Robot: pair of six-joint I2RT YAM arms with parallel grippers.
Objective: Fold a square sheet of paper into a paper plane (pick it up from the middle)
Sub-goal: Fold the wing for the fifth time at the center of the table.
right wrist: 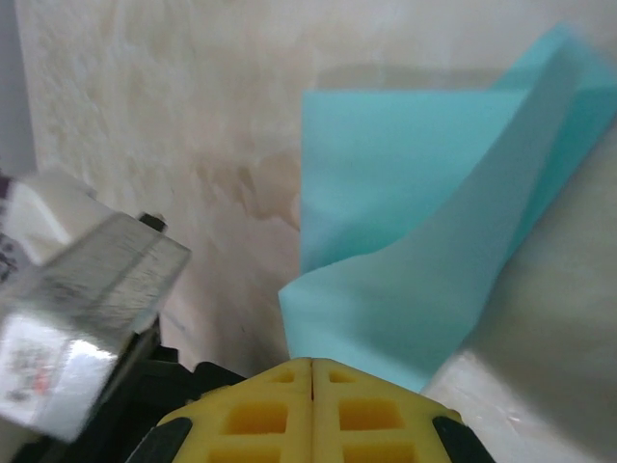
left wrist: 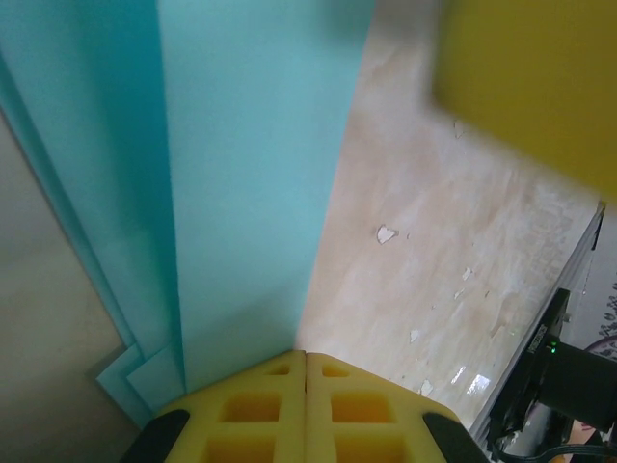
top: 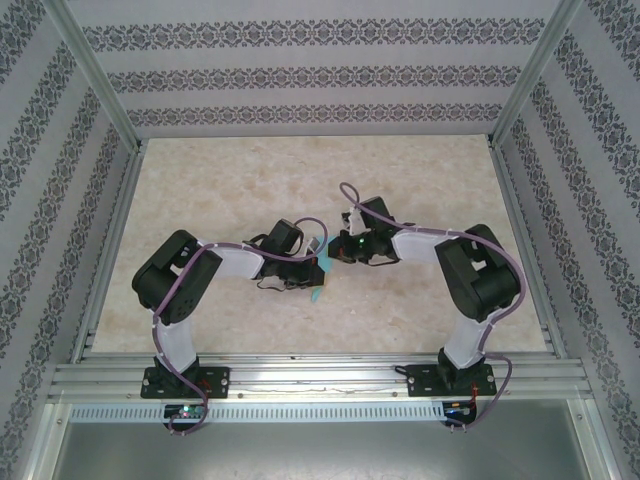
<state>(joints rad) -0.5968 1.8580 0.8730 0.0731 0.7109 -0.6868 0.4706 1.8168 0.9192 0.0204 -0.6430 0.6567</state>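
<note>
The turquoise sheet of paper point(top: 318, 268) hangs folded between both grippers above the table's middle. My left gripper point(left wrist: 306, 353) is shut on it. From those jaws a long creased panel point(left wrist: 251, 174) rises, with layered edges stepping off to its left. My right gripper point(right wrist: 313, 361) is shut too, its tips pinching the near edge of a curved flap point(right wrist: 405, 309); a flatter panel point(right wrist: 386, 164) stands behind. In the top view the left gripper point(top: 316, 272) and the right gripper point(top: 334, 256) nearly touch. I cannot tell whether the folded shape is a paper plane.
The beige marbled tabletop point(top: 240, 180) lies below, ringed by an aluminium frame point(top: 300, 372) and patterned walls. A blurred yellow finger of the right gripper point(left wrist: 525, 87) crowds the left wrist view. The left arm's grey link point(right wrist: 77, 309) sits close by in the right wrist view.
</note>
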